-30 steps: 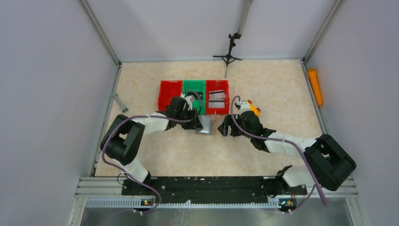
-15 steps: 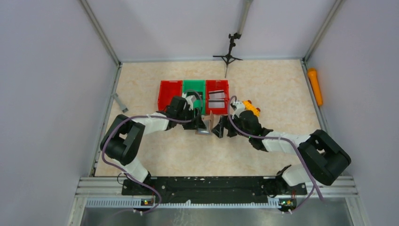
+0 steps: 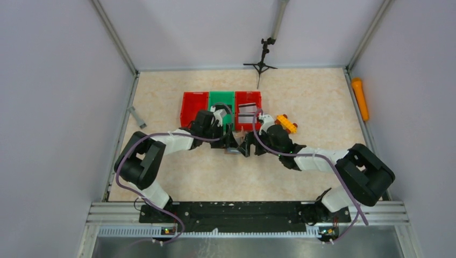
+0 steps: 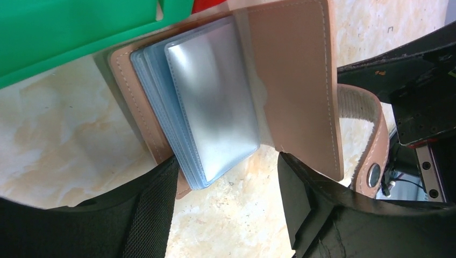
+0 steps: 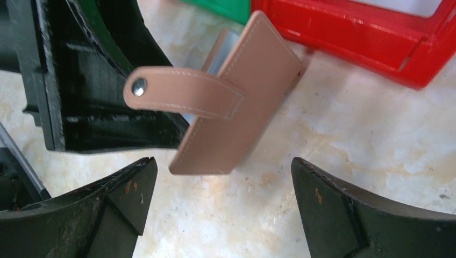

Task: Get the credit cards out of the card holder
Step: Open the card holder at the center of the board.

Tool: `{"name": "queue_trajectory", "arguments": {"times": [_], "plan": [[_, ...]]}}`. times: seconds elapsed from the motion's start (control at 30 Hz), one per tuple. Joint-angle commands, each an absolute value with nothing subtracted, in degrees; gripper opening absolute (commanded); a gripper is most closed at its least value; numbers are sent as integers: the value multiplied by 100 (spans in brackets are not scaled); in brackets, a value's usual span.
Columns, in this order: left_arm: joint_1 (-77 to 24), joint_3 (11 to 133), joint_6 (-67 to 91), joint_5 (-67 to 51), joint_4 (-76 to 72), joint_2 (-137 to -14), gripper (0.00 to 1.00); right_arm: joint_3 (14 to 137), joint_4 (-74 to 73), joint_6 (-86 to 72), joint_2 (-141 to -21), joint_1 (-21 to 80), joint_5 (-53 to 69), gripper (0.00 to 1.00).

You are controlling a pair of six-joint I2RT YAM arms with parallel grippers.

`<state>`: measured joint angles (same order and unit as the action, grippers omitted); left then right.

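Left gripper (image 4: 227, 164) has its jaws part open around the card holder (image 4: 293, 80), which is propped open on its edge on the table (image 5: 333, 140), just in front of the green bin (image 4: 64, 32). A stack of clear sleeves (image 4: 212, 102) fans out between the tan covers. Right gripper (image 5: 223, 164) has its jaws spread wide, sitting just short of the snap strap (image 5: 183, 94) and not touching it.
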<state>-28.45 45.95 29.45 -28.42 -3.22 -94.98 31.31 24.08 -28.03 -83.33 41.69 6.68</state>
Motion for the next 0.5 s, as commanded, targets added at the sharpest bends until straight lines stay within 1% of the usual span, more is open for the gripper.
{"name": "queue_trajectory", "arguments": {"times": [0.0,0.03,0.2,0.27,0.4,0.43,0.47], "plan": [[-2941,4640,2832,-3041,-466,-9444,70,3518,2435,-2654,-8436,4289,227,94],[-2959,4650,2826,-3032,-451,-9444,70,3561,2374,-2655,-8456,4290,148,86],[-2966,4683,2780,-2893,-352,-9448,70,3486,2234,-2811,-8313,4289,-429,54],[-2976,4704,2763,-2782,-280,-9455,70,3392,2230,-2840,-8182,4289,-604,44],[-2985,4740,2725,-2681,-176,-9462,69,3498,2053,-2830,-8290,4285,-642,29],[-2990,4741,2725,-2681,-177,-9449,69,3567,1984,-2823,-8363,4284,-631,24],[-2995,4743,2717,-2681,-176,-9435,69,3630,1932,-2814,-8453,4283,-587,13]]}}
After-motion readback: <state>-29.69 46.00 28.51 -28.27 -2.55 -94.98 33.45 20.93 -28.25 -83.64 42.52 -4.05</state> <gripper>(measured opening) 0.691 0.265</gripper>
